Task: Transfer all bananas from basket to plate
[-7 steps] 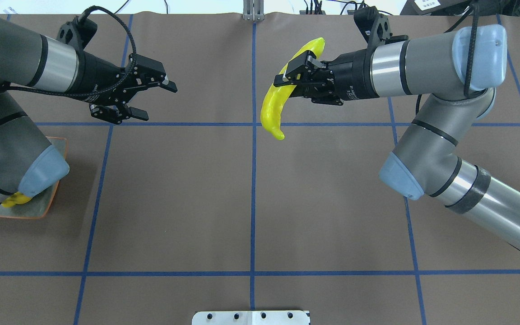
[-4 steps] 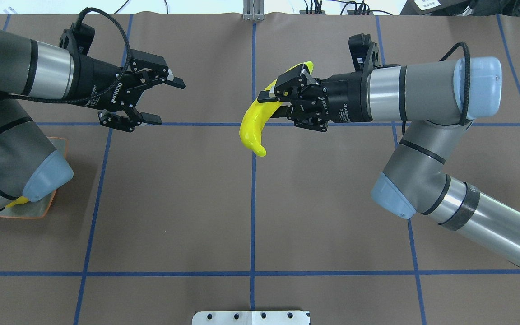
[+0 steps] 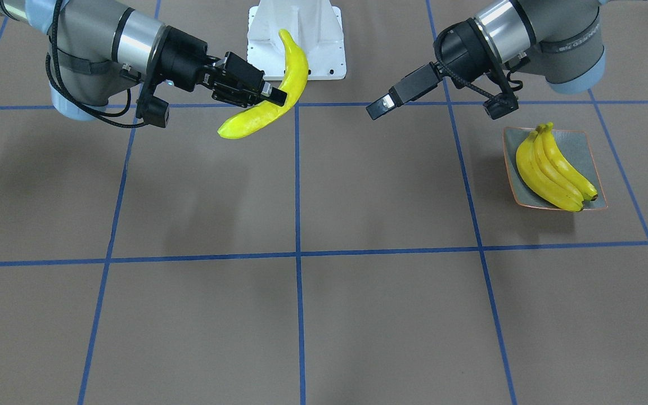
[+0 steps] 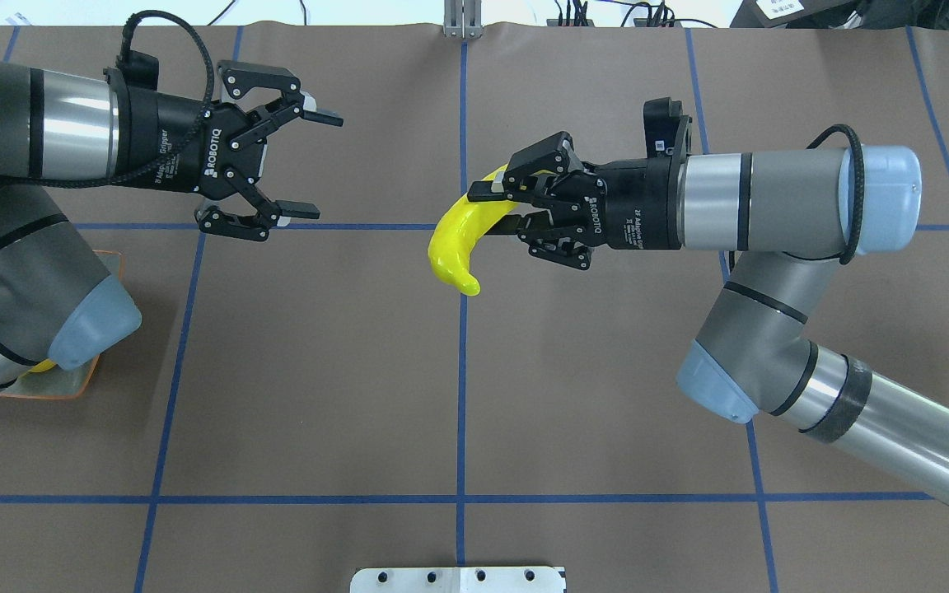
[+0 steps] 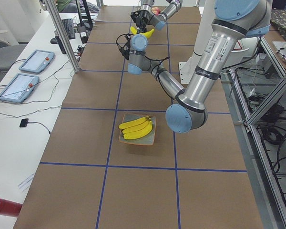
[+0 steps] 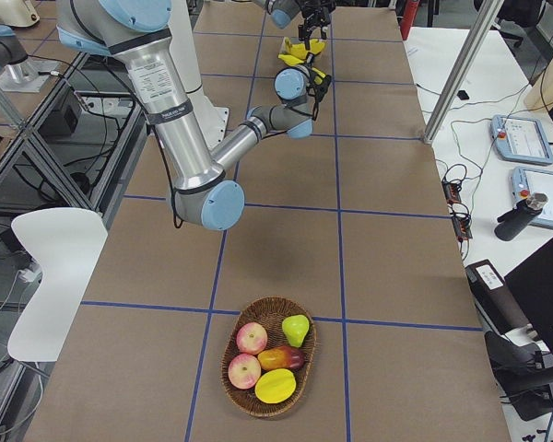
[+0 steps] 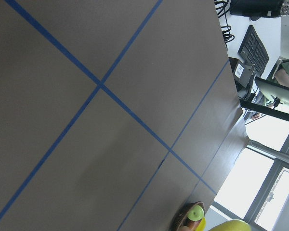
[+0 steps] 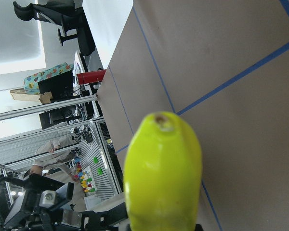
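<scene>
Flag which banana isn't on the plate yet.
The paler banana held by the right gripper, midair; the other three lie side by side on the plate.

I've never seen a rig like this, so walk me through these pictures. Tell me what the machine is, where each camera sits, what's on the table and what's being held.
This is a robot with two arms working at a brown table. Each arm ends in a two-finger gripper. Two pictures look down on the table, one from behind the robot and one facing it. Two look along the table from either end, and two come from cameras on the wrists.

The right gripper is clamped on a yellow banana above the middle of the table. The left gripper is open and empty, facing it.

On the robot's left side, a small square plate holds three bananas. At the robot's right end, a basket holds other fruit.
</scene>
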